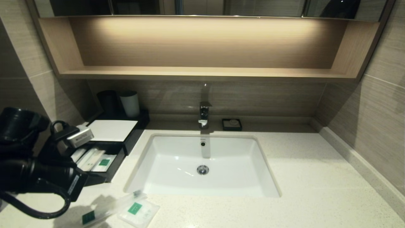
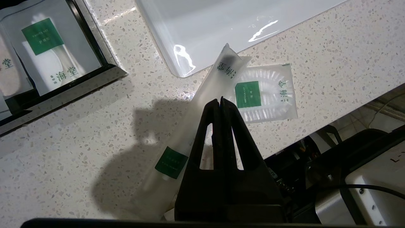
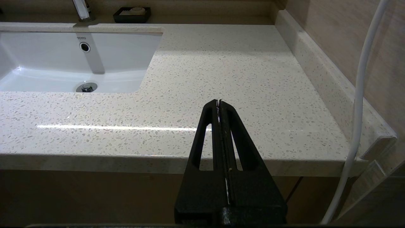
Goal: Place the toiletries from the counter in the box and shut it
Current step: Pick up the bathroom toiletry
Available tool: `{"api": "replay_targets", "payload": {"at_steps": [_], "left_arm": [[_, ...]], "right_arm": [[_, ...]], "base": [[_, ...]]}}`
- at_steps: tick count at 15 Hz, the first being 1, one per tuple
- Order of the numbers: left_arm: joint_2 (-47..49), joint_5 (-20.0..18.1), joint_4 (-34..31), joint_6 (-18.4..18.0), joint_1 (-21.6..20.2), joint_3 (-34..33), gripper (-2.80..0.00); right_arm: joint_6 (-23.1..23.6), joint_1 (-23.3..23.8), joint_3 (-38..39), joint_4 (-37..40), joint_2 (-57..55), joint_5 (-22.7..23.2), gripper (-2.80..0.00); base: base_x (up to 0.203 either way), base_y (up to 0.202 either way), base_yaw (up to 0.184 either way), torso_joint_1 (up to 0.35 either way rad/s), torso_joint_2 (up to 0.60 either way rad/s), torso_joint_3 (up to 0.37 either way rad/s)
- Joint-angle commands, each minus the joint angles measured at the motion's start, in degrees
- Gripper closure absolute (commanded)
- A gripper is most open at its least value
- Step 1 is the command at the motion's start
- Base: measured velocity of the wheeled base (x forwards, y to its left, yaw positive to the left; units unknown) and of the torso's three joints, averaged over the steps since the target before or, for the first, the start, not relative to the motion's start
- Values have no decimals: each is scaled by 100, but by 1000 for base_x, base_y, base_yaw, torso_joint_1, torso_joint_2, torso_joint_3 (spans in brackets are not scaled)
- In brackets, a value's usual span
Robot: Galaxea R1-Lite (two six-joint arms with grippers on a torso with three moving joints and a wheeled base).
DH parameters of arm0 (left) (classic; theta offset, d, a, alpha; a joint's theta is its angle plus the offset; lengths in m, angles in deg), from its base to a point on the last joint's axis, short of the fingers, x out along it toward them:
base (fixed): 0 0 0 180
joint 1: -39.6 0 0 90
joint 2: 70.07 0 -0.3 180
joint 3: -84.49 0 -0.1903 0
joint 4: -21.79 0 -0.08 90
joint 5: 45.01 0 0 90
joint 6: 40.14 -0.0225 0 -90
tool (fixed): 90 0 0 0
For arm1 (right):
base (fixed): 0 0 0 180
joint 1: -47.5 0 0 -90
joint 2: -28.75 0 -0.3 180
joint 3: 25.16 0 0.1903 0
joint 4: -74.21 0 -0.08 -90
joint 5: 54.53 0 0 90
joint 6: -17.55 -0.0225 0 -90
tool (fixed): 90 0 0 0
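2 toiletries lie on the counter (image 1: 316,177), near its front edge and in front of the sink's (image 1: 177,164) left corner. One is a long thin packet (image 2: 202,104). The other is a flat square packet (image 2: 269,95). The long one lies partly on top of the square one, so they touch. Each has a small green label.

The box (image 1: 126,139) sits at the back left of the counter. Its black drawer (image 1: 112,169) is pulled out, and it already holds a few packets of the same kind.

The left gripper (image 2: 220,100) is above the long thin packet, about halfway along it. Its fingers are pressed together with nothing between them. It is hanging well above the wrap and not touching it. The right gripper (image 3: 219,102) waits off the front edge of the counter, on the right side, with its fingers pressed together and holding nothing too.

Both packets look very light. The clear wrap looks thin, soft and slippery, so it may crinkle or slide when pinched. The long packet should be picked first, since it is on top. A good place to pinch it is across its narrow middle, where something stiff inside gives the fingers a firm hold. The square packet lies very flat, so one raised edge may be the best place to grab it.
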Motion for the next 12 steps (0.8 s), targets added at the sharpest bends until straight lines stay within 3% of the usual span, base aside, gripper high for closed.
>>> {"api": "replay_targets", "payload": {"at_steps": [1,6,12], "left_arm": [[-53,20,-80,-156,-11,-49,0],[-309,62,-717,-965,-343,-57,0],[-95,66,-812,-1551,-908,-92,0]], "right_arm": [[-3,-1,9,-1,0,0,0],[1,-1,9,-1,-5,0,0],[1,-9,9,1,0,0,0]], "base": [[0,0,0,0,0,0],[0,0,0,0,0,0],[0,0,0,0,0,0]]}}
